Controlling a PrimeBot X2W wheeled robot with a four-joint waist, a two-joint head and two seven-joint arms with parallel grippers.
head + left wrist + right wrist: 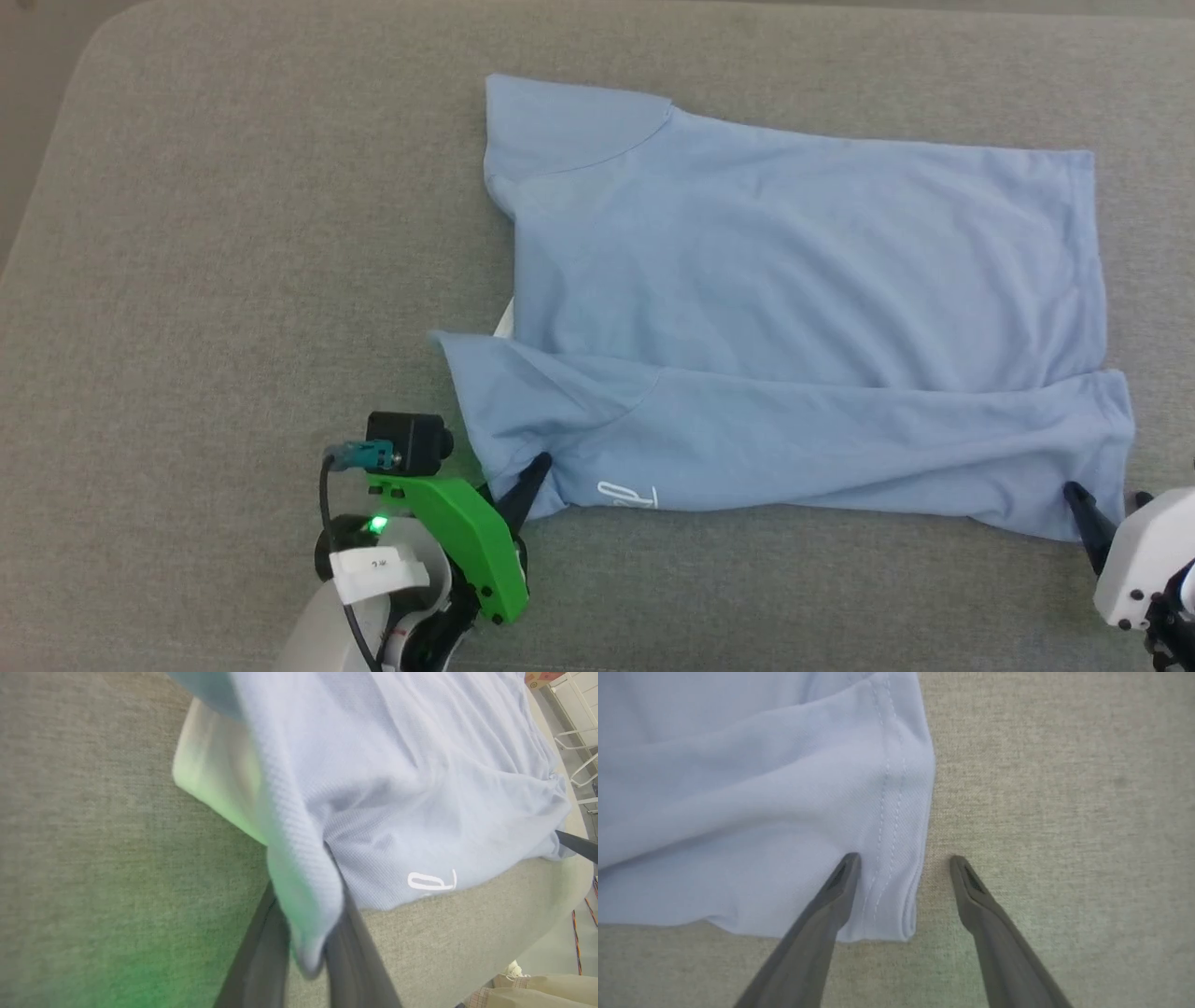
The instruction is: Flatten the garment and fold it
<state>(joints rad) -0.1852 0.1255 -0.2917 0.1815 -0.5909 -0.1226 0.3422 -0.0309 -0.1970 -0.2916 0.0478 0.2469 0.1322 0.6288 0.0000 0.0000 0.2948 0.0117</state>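
Note:
The garment [794, 280], a light blue short-sleeved shirt, lies spread on the grey padded surface [233, 280], its near strip folded over the body. A bit of white collar [505, 317] peeks out at its left side, and a white logo [630, 495] shows on the near edge. My left gripper [534, 471] is shut on the garment's near-left sleeve corner; in the left wrist view the cloth [373, 788] bunches between the fingers of that gripper [303, 896]. My right gripper [903, 858] stands open astride the near-right hem corner [887, 812], one finger over cloth, the other over bare surface.
The padded surface has a rounded far-left corner [103, 56] with floor beyond it. In the left wrist view some cream cloth and a white frame [579, 732] are past the table's edge. Bare surface extends left of the shirt.

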